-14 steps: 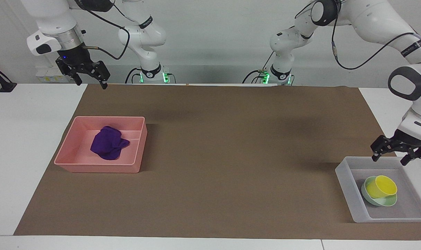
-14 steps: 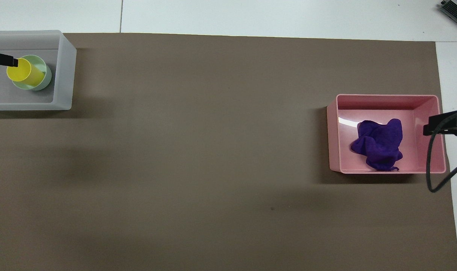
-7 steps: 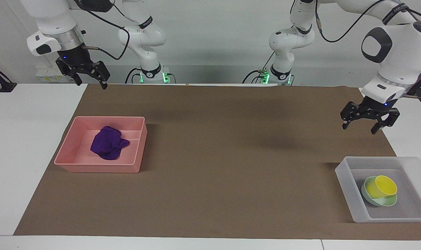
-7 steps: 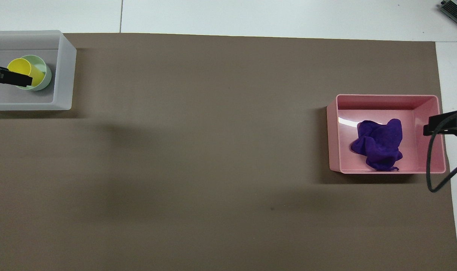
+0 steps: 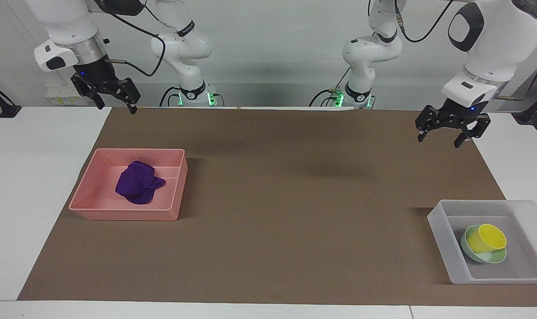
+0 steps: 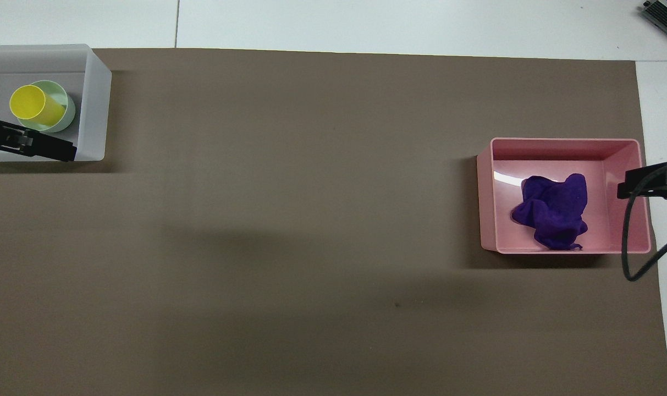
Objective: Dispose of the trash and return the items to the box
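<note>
Facing view: the left gripper (image 5: pixel 449 138), which a second ago hung at the rim of the rectangular translucent frosted-white plastic bin (image 5: pixel 436 221), has risen and drawn back toward the robots; it now hangs over the brown paper mat (image 5: pixel 295 199), well apart from the bin, jaws open and empty. The right gripper (image 5: pixel 115 98) has not moved; it waits over the mat's edge at the right arm's end of the white bench (image 5: pixel 25 177), jaws open and empty. The small yellow plastic cup (image 5: pixel 486 238) leans in the shallow mint-green bowl (image 5: pixel 494 257), and both rest on the bin's floor at the left arm's end, as before. The soft deep-purple fabric cloth (image 5: pixel 137 182) lies crumpled in the pink rectangular plastic tray (image 5: pixel 122 214), unchanged. The bin's outer corner is cut off by the frame edge. Overhead view: the left gripper (image 6: pixel 33 146) has slid from over the cup (image 6: pixel 32 105) to over the bin's (image 6: pixel 94 99) wall nearer the robots; only part of it shows, the rest being cut off at the frame's edge, and its black finger hides part of that wall. The bowl (image 6: pixel 64 107) shows only as a crescent around the cup. The right gripper (image 6: pixel 649 181) appears as a dark tip over the tray's (image 6: pixel 564 144) end wall, with a cable crossing the rim. The cloth (image 6: pixel 553 210) sits toward the tray's wall nearer the robots.
</note>
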